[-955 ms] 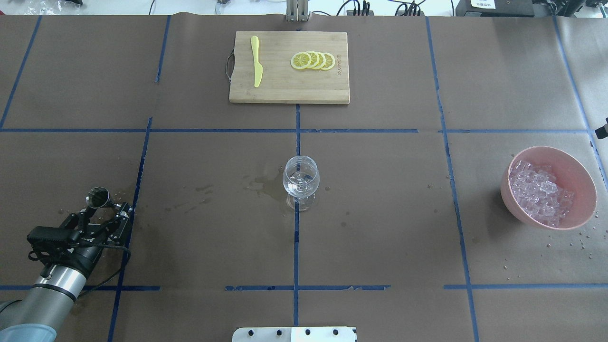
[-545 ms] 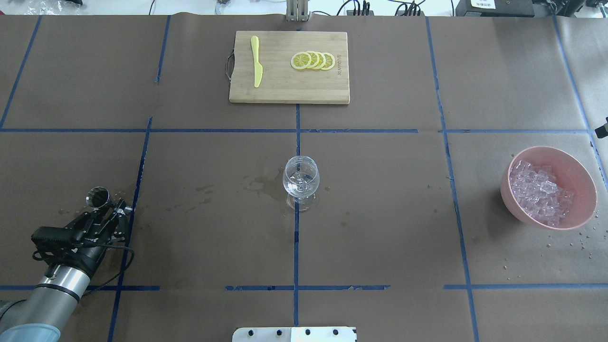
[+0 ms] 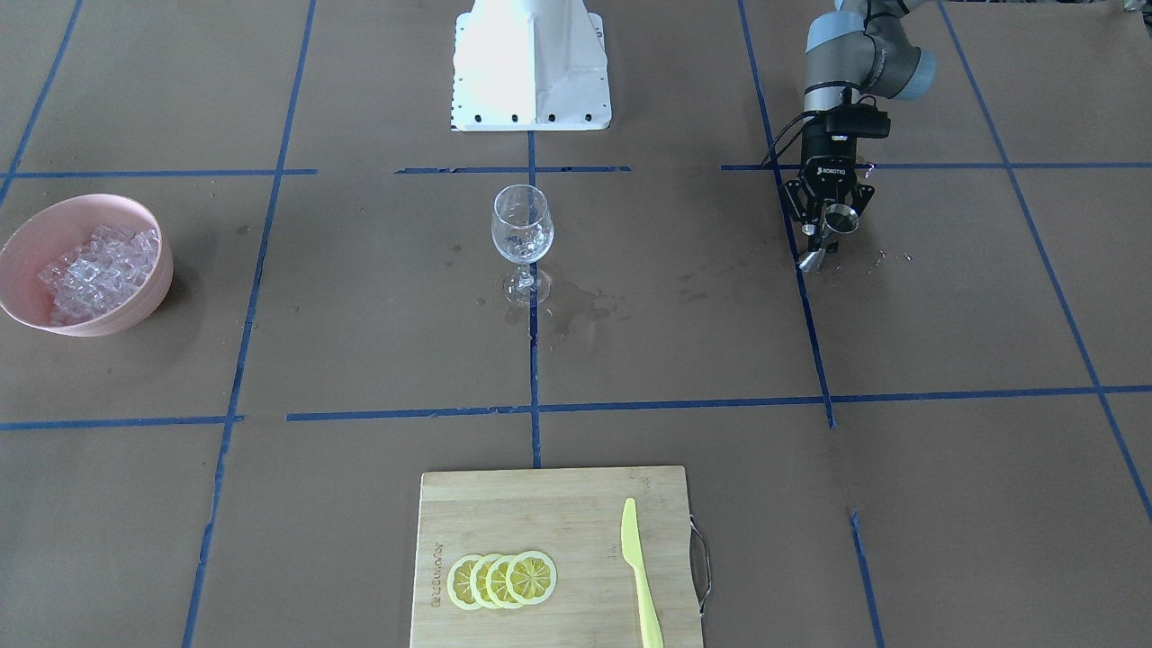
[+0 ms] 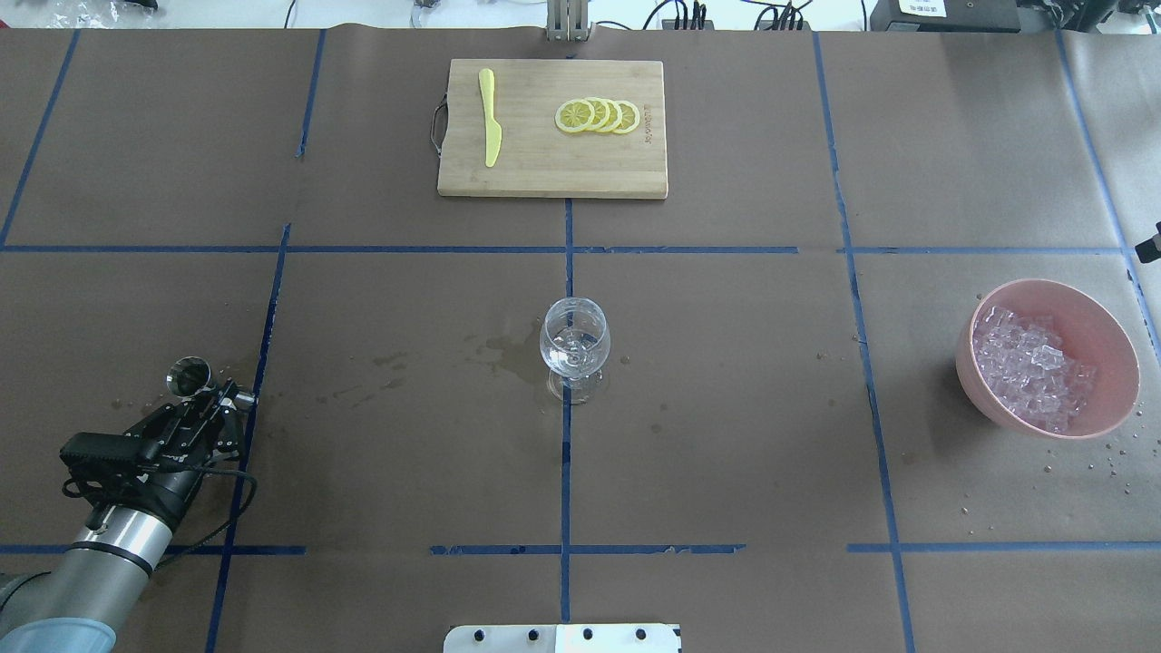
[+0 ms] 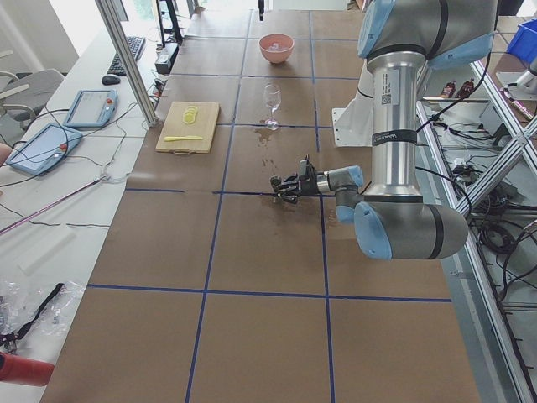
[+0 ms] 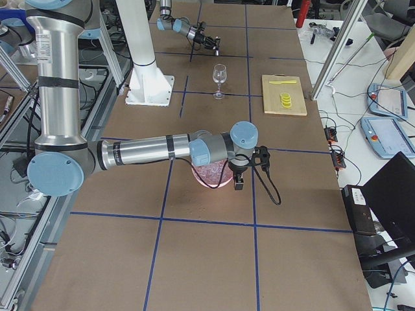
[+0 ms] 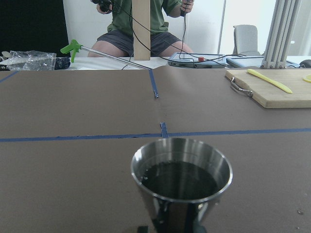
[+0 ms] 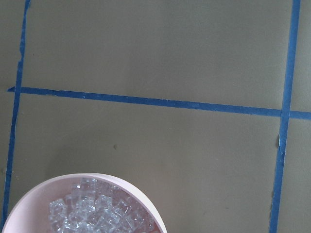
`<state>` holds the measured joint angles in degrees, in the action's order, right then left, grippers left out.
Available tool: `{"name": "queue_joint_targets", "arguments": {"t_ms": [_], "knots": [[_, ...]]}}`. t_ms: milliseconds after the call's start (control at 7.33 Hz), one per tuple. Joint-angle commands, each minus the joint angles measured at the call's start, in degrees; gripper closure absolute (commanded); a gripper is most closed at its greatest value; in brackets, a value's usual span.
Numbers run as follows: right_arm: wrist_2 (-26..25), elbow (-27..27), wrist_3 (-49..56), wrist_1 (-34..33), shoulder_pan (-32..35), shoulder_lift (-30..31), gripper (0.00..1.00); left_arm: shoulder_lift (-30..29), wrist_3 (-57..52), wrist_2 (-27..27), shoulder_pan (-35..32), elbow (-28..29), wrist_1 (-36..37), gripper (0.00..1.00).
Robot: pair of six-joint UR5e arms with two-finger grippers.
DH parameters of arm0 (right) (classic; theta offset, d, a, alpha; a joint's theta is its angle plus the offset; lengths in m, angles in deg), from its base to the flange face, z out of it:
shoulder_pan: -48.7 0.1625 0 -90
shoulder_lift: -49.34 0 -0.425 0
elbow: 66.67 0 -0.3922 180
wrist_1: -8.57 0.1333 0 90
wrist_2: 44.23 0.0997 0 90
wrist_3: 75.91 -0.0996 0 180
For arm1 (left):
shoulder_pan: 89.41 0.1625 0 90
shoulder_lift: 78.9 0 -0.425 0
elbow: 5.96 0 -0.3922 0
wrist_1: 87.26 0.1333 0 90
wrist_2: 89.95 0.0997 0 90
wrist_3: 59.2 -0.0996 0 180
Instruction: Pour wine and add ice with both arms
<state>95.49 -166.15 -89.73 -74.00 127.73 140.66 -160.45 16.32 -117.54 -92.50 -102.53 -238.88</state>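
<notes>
Left pincer (image 3: pixel 830 230) is seen closed on a small metal cup (image 7: pixel 181 209), which is gripped low down between the two fingers. The cup is right at the tip of the left pincer, at the left near part of the worktop (image 4: pixel 726 381). It is well apart from the wine glass (image 4: pixel 575 343), which is stood in the middle. The cup is held upright: its long axis runs up and down, and its open mouth is pointed up. A dark drink (image 7: pixel 181 178) is seen lying flat inside it. Whether the cup's foot is touching the worktop cannot be told.

The ice (image 4: pixel 1029 367) is heaped in a pink bowl (image 4: pixel 1105 328) at the right side of the worktop, far from the cup. The right pincer (image 6: pixel 238 183) is hung close by that bowl, and part of the rim and some ice are seen from its wrist looking down. How far the right pincer is opened cannot be told.

One second ago the left pincer's fingers were spread wider at the two sides of the cup. Now they are drawn in. The cup itself is hardly moved. The glass, the bowl and the ice are found where they were.
</notes>
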Motion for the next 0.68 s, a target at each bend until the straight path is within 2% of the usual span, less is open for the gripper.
{"name": "queue_joint_targets", "arguments": {"t_ms": [0, 273, 409, 545], "knots": [[-0.1, 0.1, 0.0, 0.0, 0.0, 0.0, 0.00, 0.1, -0.1, 0.0, -0.3, -0.5, -0.1, 0.99], [-0.1, 0.2, 0.0, 0.0, 0.0, 0.0, 0.00, 0.6, -0.8, 0.1, -0.9, -0.6, -0.4, 1.00], [-0.1, 0.1, 0.0, 0.0, 0.0, -0.1, 0.00, 0.3, -1.9, 1.4, -1.2, -2.8, -0.4, 1.00], [0.0, -0.3, -0.1, 0.0, 0.0, -0.2, 0.00, -0.3, -9.4, 1.6, -2.0, -7.4, -0.6, 1.00]]}}
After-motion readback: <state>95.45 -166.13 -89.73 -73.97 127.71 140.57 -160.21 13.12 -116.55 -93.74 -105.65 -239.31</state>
